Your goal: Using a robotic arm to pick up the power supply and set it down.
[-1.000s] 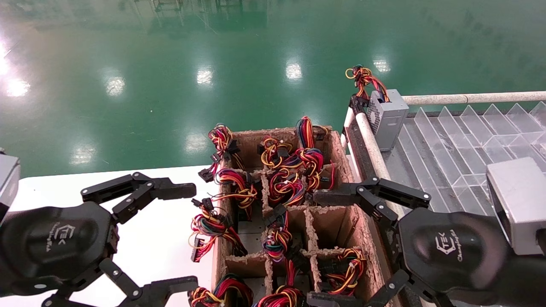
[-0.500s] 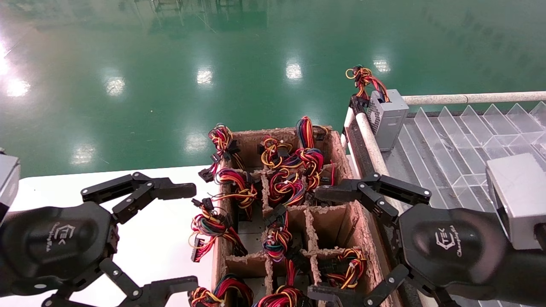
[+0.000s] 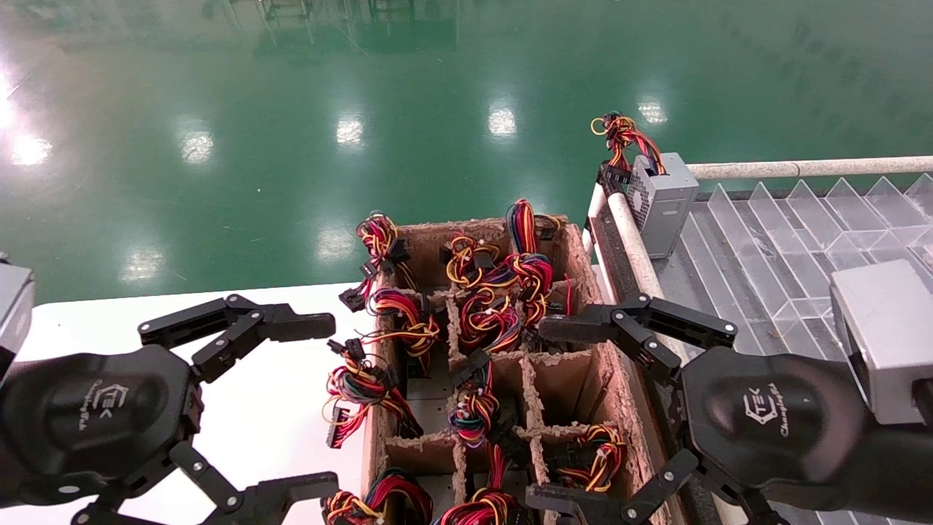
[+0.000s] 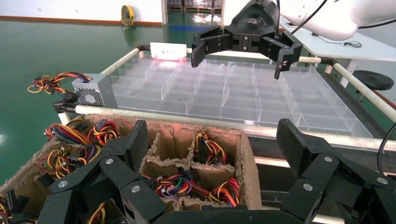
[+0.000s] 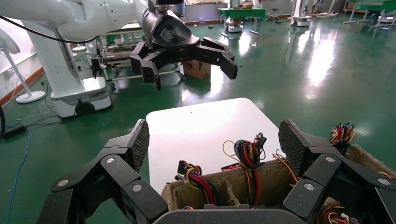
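Observation:
One power supply (image 3: 660, 200), a silver-grey box with a vented face and a red-yellow wire bundle, stands upright at the far corner of the clear divider tray (image 3: 787, 248); the left wrist view shows this power supply (image 4: 93, 91) too. More wire bundles (image 3: 503, 299) poke out of the brown carton (image 3: 565, 383). My right gripper (image 3: 557, 415) hovers open above the carton's right-hand cells, holding nothing. My left gripper (image 3: 313, 405) hangs open and empty over the white table (image 3: 277, 430), left of the carton.
A pale pipe rail (image 3: 634, 240) runs between carton and tray. The carton's paper dividers (image 4: 205, 163) are ragged; some right-hand cells hold no wires. Green floor lies beyond the table edge. Each wrist view shows the other gripper far off (image 4: 245, 39) (image 5: 182, 51).
My right gripper has shifted slightly away from me, its lower finger showing more. The left gripper and the power supply on the tray have not moved.

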